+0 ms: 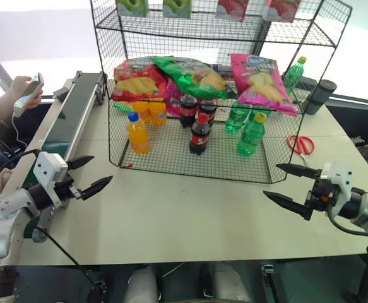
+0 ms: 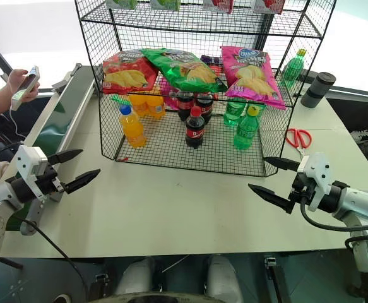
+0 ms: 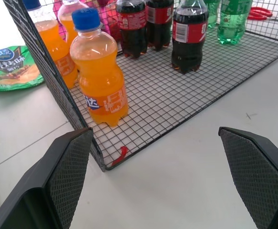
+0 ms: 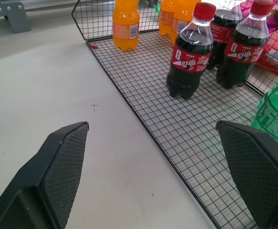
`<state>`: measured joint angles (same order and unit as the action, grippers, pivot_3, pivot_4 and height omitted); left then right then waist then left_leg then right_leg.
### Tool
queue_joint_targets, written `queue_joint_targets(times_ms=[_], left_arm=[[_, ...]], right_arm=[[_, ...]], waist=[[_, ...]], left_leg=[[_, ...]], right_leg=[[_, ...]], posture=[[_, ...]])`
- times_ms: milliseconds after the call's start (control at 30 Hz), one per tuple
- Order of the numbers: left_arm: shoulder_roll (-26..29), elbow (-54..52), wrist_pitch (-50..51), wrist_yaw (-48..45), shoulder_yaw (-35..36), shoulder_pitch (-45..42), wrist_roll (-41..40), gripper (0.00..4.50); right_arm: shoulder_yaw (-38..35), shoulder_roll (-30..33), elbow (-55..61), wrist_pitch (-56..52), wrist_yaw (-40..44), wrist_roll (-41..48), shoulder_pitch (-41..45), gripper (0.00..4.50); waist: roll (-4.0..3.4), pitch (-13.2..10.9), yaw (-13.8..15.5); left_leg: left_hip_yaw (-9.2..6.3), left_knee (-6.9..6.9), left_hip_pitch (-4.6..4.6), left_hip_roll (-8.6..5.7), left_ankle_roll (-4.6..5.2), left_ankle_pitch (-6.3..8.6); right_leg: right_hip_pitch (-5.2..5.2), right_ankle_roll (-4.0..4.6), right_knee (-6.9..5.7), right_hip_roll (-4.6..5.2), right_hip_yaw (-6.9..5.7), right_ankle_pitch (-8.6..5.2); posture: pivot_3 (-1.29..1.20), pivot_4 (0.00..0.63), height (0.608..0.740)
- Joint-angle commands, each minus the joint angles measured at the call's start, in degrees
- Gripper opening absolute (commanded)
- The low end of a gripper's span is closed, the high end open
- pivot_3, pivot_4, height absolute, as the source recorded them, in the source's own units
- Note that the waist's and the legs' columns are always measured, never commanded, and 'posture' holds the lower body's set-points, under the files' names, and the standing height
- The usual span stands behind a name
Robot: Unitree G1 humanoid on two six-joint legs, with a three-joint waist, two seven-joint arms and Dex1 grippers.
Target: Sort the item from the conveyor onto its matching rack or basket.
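Observation:
The item, a magenta-pink chip bag point(image 1: 262, 82) with a blue logo, lies tilted on the right of the middle tier of the black wire rack point(image 1: 171, 158), beside a green bag point(image 1: 193, 74) and a red bag point(image 1: 135, 79). The conveyor point(image 1: 70, 117) runs along the table's left side, and the dark green belt I can see is bare. My left gripper point(image 1: 101, 169) hovers open near the conveyor's near end, left of the rack. My right gripper point(image 1: 271, 180) hovers open off the rack's front right corner. Both point inward, with nothing between their fingers point(image 3: 67, 167).
Orange point(image 1: 137, 134), cola point(image 1: 199, 134) and green point(image 1: 251, 136) bottles stand on the rack's bottom tier. Red scissors point(image 1: 302, 144) and a black cup point(image 1: 320, 96) lie right of the rack. A green bag point(image 3: 10, 67) lies on the table by its left side. A person's hand point(image 1: 21, 88) holds a device at the far left.

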<state>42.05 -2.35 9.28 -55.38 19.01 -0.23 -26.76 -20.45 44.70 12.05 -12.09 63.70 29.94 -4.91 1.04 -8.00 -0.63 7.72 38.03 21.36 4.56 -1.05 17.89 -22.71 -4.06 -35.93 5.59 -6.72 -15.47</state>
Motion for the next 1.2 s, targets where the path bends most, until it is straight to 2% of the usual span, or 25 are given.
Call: queue_joint_targets(times_ms=[33,333,1200], left_arm=[[-0.33,-1.79,-1.41,0.67,0.94,-0.21,-0.07,4.50],[-0.12,-3.54,-0.88,0.42,0.83,0.96,-0.39,4.50],[-2.58,-2.44,-3.33,1.92,-0.73,-0.18,1.05,4.50]], right_arm=[[-0.30,0.87,0.58,0.71,0.13,0.03,0.67,4.46],[-0.21,0.36,1.10,1.39,0.62,-0.16,-1.51,4.46],[1.68,0.21,-1.06,3.30,0.64,-2.03,0.78,4.46]], waist=[[0.00,0.00,0.00],[0.00,0.00,0.01],[0.01,0.01,0.01]], left_leg=[[0.00,0.00,0.00,0.00,0.00,0.00],[0.00,0.00,0.00,-0.01,0.00,0.00],[0.00,0.02,-0.01,-0.03,-0.01,-0.01]], right_leg=[[0.00,0.00,0.00,0.00,0.00,0.00],[0.00,0.00,0.00,0.00,0.00,0.00],[0.00,0.00,-0.05,0.00,0.00,0.00]], posture=[[0.00,0.150,0.726],[0.00,0.150,0.726],[0.00,0.150,0.726]])
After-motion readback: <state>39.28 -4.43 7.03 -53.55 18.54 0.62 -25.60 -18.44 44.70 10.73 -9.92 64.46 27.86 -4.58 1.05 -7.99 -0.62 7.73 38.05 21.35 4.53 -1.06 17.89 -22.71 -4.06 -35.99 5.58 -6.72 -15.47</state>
